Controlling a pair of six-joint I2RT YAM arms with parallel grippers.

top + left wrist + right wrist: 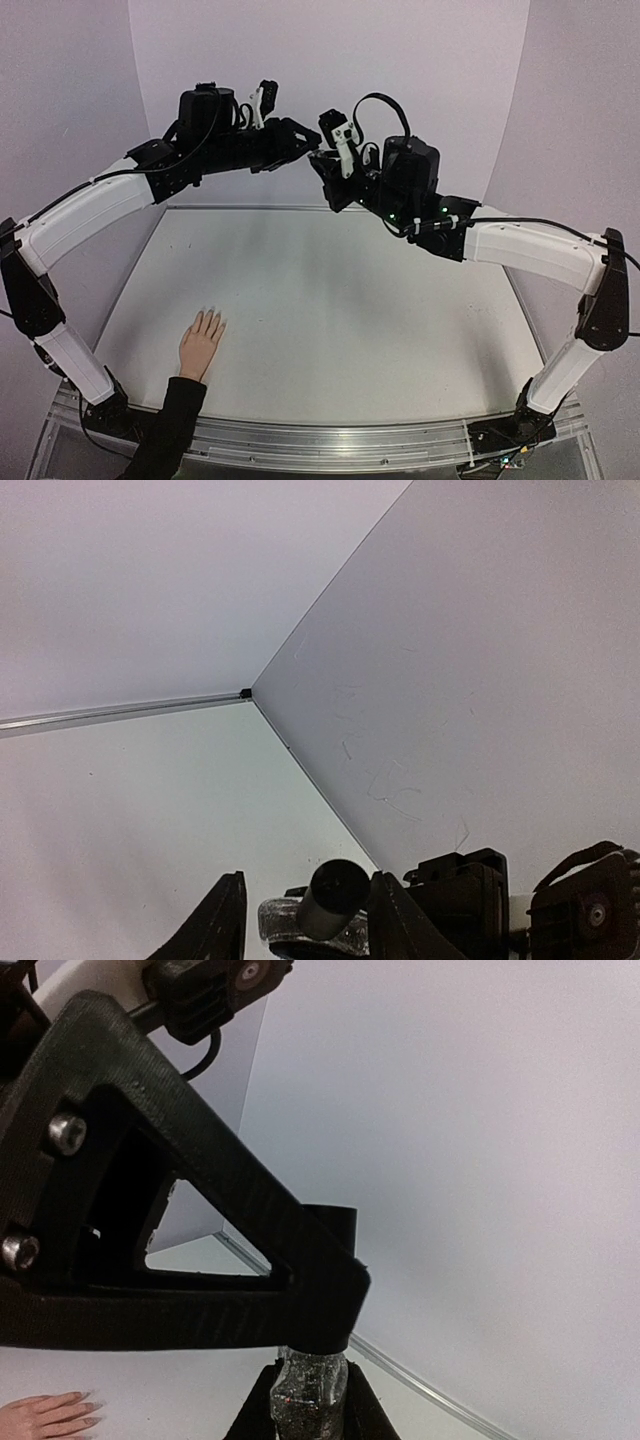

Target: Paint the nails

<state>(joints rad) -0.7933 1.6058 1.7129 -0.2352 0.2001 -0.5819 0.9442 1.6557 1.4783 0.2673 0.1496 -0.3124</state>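
Note:
The pale peach hand with a black sleeve lies flat at the table's front left; its tiny nails point away from me. Its fingertips show in the right wrist view. Both arms are raised high over the far middle of the table and meet there. My right gripper is shut on a small glittery glass bottle. Its black cap sits between the fingers of my left gripper, touching the right finger, with a gap to the left one. In the top view the two grippers nearly touch.
Pale walls meet in a corner behind the table. A metal rail runs along the near edge. The white tabletop lies far below both grippers.

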